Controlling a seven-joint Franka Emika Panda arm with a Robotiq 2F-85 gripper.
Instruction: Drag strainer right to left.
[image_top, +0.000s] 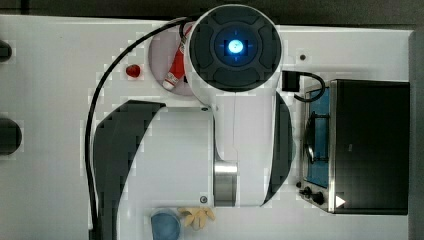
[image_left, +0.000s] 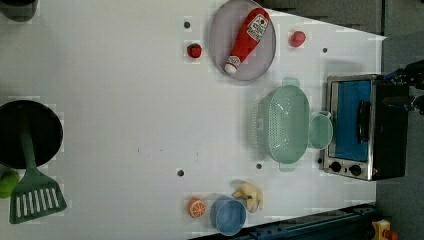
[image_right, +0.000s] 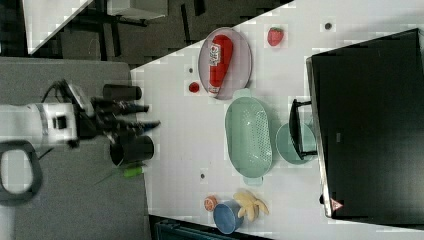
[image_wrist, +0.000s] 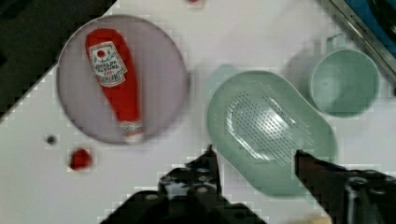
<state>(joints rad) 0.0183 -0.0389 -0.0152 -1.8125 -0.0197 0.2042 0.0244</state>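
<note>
A: One hand (image_wrist: 254, 156) is hanging above the desk (image_left: 125, 100) with its two fingers spread apart and grasping nothing. No dragging is happening yet; I'd judge this is the approach step.

B: Where is the strainer (image_left: 284, 124) sitting?

A: In the left view, going left to right: the grey plate (image_left: 220, 30) carrying the ketchup bottle (image_left: 247, 37) is lying at the strainer's eleven o'clock, the strainer is resting flat on the desk, then the mint cup (image_left: 320, 132) is touching or nearly touching its rim at three o'clock, with the toaster oven (image_left: 365, 125) just beyond.

B: So what is the next move calling for?

A: Probably lowering the fingers over the strainer's rim, one inside and one outside, then pulling.

B: Anything standing in the way?

A: The plate is sitting close at eleven o'clock; the banana (image_left: 250, 196) and blue cup (image_left: 228, 215) are lying at seven o'clock. Toward nine o'clock the desk looks bare.
</note>
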